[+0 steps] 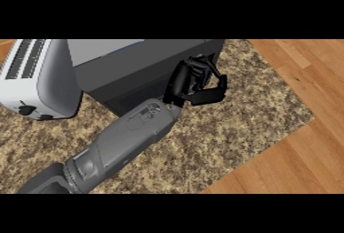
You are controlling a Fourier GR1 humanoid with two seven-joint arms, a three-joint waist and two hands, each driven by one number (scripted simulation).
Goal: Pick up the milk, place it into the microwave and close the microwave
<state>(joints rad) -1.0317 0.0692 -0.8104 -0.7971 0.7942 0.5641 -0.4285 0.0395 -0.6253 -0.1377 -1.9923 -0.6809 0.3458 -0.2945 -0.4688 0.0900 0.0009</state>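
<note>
The microwave (pixel 134 68) is a dark grey box at the back of the counter, seen from above. I cannot tell from here how its door stands. My left hand (pixel 191 84) lies against the microwave's right front corner. Its fingers (pixel 197 66) point away from me along the box's edge, and its thumb (pixel 216 91) sticks out to the right. The hand holds nothing. No milk shows anywhere in the view. My right hand is out of sight.
A white toaster (pixel 37 77) stands just left of the microwave. The speckled stone counter (pixel 222 136) ends at an edge running diagonally on the right, with wooden floor (pixel 295 150) beyond it.
</note>
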